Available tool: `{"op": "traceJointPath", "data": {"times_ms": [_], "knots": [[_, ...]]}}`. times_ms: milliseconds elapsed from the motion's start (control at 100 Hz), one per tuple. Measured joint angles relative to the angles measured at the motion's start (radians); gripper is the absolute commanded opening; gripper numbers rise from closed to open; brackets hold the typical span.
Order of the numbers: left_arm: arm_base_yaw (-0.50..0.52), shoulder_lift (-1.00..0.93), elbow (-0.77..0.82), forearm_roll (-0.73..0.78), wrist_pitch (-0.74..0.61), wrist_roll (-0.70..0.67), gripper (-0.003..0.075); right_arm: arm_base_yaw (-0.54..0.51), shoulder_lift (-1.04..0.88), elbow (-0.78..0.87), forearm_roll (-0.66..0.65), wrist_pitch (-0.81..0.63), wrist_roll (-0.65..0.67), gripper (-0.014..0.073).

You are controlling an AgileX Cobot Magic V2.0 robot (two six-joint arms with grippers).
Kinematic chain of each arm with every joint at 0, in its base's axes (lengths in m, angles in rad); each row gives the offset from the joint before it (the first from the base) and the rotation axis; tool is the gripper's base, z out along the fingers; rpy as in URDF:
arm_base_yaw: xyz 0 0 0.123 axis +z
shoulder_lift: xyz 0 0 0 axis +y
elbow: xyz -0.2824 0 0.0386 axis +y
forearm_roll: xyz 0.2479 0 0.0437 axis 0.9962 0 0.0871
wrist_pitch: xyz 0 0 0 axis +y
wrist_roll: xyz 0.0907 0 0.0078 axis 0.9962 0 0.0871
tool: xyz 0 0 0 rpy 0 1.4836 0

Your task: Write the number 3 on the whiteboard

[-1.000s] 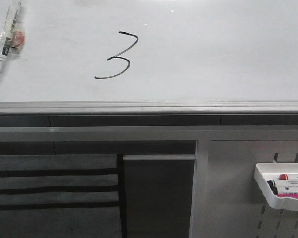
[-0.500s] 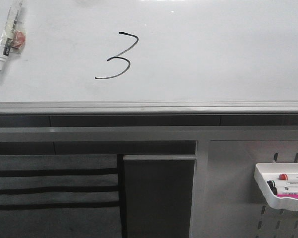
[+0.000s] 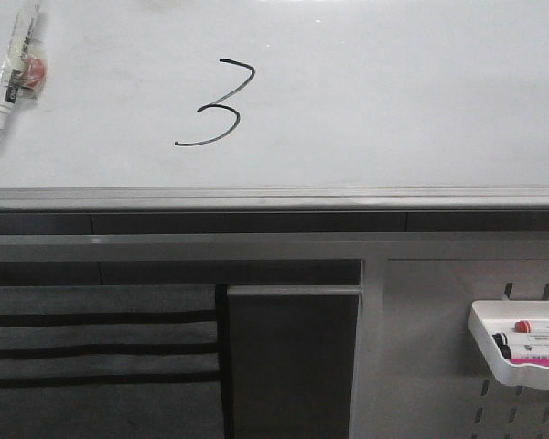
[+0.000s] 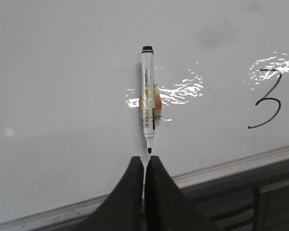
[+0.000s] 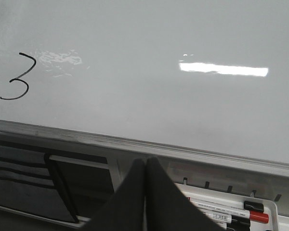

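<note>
One black handwritten number 3 (image 3: 216, 102) stood on the whiteboard (image 3: 393, 91), slanted, with a long lower tail. The marker (image 4: 148, 100) lying on the board carried a printed label, but its small text was not readable.

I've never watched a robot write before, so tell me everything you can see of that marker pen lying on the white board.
The marker is a slim white pen with a black cap end and a bare black tip, uncapped. A printed label runs along its barrel, and a clear wrap with an orange-red patch sits around its middle. It rests flat against the glossy whiteboard, far left of the number 3. Nothing grips it: the left hand is shut just short of the tip, apart from it.
</note>
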Motion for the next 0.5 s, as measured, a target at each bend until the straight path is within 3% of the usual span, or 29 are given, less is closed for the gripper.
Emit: {"op": "traceJointPath", "data": {"times_ms": [170,500], "knots": [[0.008,-0.037,0.04,0.0,-0.005,0.0,-0.002,0.0,0.0,0.0,0.0,0.002,0.0,-0.0069],[0.126,-0.41,0.337,-0.051,-0.174,0.0,-0.002,0.0,0.0,0.0,0.0,0.002,0.0,-0.0069]]}}
